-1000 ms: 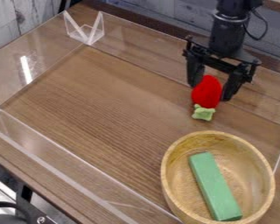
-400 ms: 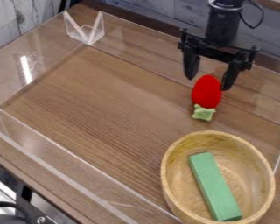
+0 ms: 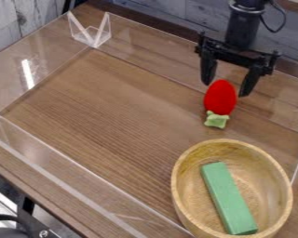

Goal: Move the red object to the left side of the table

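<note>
The red object (image 3: 220, 99) is a small matte strawberry toy with a light green cap, lying on the table (image 3: 115, 112) at the right side, cap toward the front. Just above and behind it hangs my black gripper (image 3: 233, 85), open, with one finger on each side over the toy's upper part. The fingers do not grip the toy; it rests on the wood.
A round light wooden bowl (image 3: 189, 191) sits at the front right with a green rectangular block (image 3: 227, 197) inside. Low clear acrylic walls (image 3: 40, 56) border the tabletop. A clear bracket (image 3: 89, 31) stands at the back left corner.
The open gripper has risen off the strawberry toy, which stays where it was on the wood.
</note>
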Robot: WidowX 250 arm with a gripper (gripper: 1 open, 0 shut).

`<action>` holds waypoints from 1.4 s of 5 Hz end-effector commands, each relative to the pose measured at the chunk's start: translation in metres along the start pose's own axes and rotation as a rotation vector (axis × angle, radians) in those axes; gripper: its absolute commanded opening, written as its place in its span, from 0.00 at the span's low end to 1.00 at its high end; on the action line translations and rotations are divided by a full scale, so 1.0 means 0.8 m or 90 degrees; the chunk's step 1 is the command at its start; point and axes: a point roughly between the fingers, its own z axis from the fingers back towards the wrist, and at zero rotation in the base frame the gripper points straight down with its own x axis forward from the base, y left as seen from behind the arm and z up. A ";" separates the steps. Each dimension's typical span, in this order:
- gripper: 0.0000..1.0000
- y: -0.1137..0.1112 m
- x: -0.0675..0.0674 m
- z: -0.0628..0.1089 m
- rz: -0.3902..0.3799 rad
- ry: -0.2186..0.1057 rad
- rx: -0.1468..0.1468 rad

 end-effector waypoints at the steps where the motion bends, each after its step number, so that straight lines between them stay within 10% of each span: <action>1: 1.00 -0.014 -0.009 0.008 -0.022 -0.013 0.006; 7: 1.00 0.004 0.001 0.000 -0.052 -0.006 0.002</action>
